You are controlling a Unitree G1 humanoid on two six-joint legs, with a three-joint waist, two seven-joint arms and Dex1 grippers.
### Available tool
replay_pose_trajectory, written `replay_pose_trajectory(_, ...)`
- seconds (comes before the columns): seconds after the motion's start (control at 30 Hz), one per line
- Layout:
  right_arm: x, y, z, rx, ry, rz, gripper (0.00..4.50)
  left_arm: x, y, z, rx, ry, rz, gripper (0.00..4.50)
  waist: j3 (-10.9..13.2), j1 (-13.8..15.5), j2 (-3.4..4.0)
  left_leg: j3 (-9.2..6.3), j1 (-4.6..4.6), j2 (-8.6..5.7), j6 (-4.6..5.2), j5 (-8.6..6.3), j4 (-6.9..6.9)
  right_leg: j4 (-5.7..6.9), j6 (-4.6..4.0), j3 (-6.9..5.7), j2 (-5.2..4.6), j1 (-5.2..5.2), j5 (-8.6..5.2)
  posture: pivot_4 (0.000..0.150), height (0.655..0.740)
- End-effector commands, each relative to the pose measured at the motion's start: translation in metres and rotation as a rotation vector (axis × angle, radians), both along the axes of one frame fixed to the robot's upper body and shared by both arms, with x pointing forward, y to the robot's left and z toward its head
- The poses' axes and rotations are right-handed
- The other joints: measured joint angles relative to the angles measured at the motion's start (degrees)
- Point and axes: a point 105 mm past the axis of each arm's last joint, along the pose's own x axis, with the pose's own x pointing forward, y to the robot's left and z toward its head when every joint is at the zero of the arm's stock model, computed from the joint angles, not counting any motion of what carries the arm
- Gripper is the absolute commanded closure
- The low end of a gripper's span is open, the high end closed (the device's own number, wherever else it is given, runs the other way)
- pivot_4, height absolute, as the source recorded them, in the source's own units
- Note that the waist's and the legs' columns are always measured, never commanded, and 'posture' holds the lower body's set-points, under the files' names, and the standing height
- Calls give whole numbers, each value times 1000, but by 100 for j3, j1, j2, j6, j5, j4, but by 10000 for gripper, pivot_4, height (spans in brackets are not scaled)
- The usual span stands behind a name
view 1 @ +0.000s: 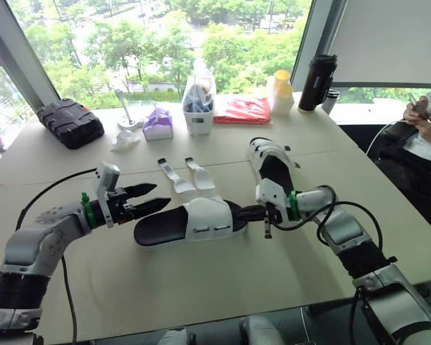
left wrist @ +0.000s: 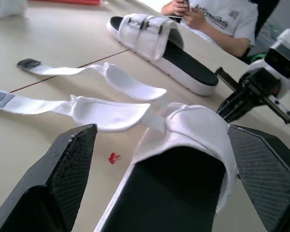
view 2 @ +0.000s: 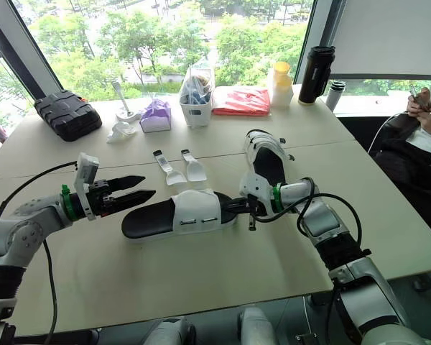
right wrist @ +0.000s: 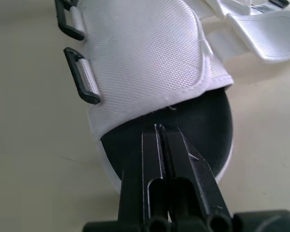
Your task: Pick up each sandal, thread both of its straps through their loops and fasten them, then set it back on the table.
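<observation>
The unfastened sandal (view 1: 194, 219) is laid mid-tabletop (view 1: 201, 287), its straps (view 1: 181, 185) spread on the far side, and is flanked by the left pincer (view 1: 162, 195), held wide at its left end, and the right pincer (view 1: 250, 213), pressed together at its right end.

A white sandal (view 1: 201, 219) with a black footbed lies flat on the desk (view 1: 201, 287), both straps (view 1: 178, 177) unthreaded and splayed beyond it. The second sandal (view 1: 273, 167), straps fastened, lies just right of it, farther back.
</observation>
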Motion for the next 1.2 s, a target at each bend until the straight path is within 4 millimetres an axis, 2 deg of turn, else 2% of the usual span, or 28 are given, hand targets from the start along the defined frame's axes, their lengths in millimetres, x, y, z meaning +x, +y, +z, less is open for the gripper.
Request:
replay_pose_trajectory(0.03, 0, 11, 1, 6, -40, 46, 44688, 3, 0, 2, -64, 16, 51, 0, 0, 5, 0, 0, 2, 0, 0, 0, 0, -1, 0, 0, 0, 3, 0, 1500, 7400)
replay_pose_trajectory(0.2, -1, 18, -10, 3, -28, 84, 44688, 19, 7, -27, -116, 148, 170, 0, -2, -13, 0, -2, 8, -4, -1, 0, -2, 0, -1, 0, 4, 3, 1, 1500, 7400)
replay_pose_trajectory(0.3, -1, 20, -12, 0, -23, 98, 44688, 37, 5, -38, -261, 254, 231, 0, -4, -3, -4, -1, 10, -3, -1, 0, -3, -1, -3, -1, 10, 4, 2, 1500, 7400)
replay_pose_trajectory(0.4, -2, 20, -13, -9, -28, 109, 44688, 48, 0, -45, -339, 326, 239, 0, -8, -7, -10, -1, 14, -3, -3, 1, -1, -2, -7, -3, 13, 11, 5, 1500, 7400)
replay_pose_trajectory(0.77, -1, 17, -15, -48, -42, 127, 44688, 88, -19, -52, -569, 508, 291, 0, -12, -6, -14, -3, 20, -6, -9, 4, -1, -3, -6, -4, 12, 19, 5, 1500, 7400)
replay_pose_trajectory(1.1, -5, 19, -18, -61, -41, 149, 44688, 113, -26, -52, -637, 522, 387, 0, -15, -5, -16, -5, 31, -9, -11, 4, -2, -4, -6, -5, 11, 29, 5, 1500, 7400)
replay_pose_trajectory(1.2, -5, 19, -18, -64, -44, 153, 45000, 117, -27, -55, -641, 529, 426, 8347, -15, -6, -17, -5, 34, -9, -12, 5, -2, -4, -6, -5, 11, 32, 5, 1500, 7400)
